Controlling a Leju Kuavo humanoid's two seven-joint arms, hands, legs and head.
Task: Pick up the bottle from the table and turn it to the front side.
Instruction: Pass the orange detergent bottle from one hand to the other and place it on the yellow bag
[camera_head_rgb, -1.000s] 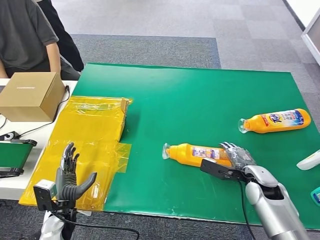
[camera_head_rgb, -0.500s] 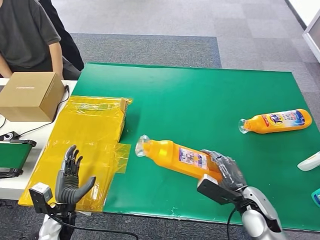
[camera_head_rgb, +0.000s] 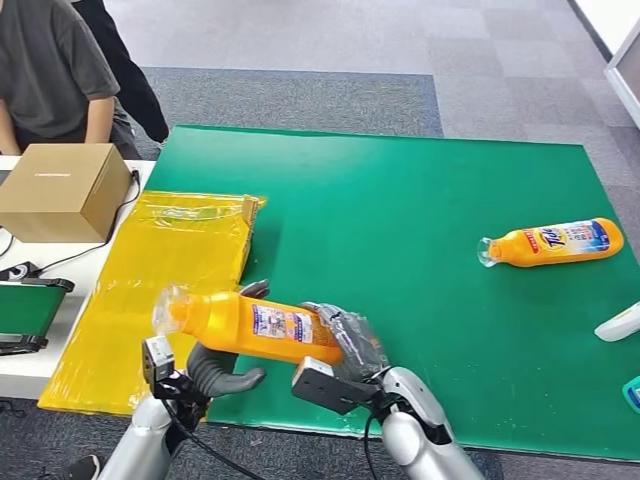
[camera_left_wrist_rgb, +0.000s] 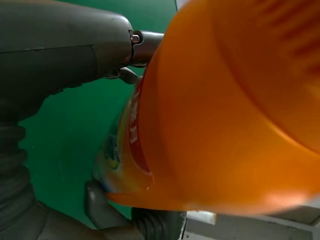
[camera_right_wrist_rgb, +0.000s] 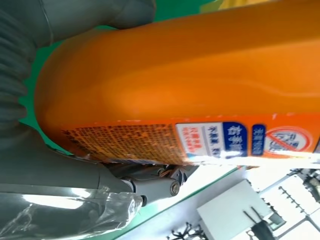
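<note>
Orange bottle (camera_head_rgb: 249, 325) up off the green mat (camera_head_rgb: 392, 200), lower left-center of head view, lying flat, clear cap toward left. Right hand (camera_head_rgb: 351, 340) gripping its base end. Left hand (camera_head_rgb: 219, 368) cupped under neck end, fingers open, touching. 2nd orange bottle (camera_head_rgb: 555, 241) flat on mat, far right. Yellow plastic sheet (camera_head_rgb: 166, 270) at left, cardboard box (camera_head_rgb: 64, 190) upper left w/ person (camera_head_rgb: 53, 65) behind.

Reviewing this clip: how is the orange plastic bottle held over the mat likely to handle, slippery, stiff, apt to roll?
The orange plastic bottle looks rigid: it spans both hands without sagging. Its glossy skin is probably slick, so the right hand gripping its base matters. Its rounded body would likely roll on the green mat.
</note>
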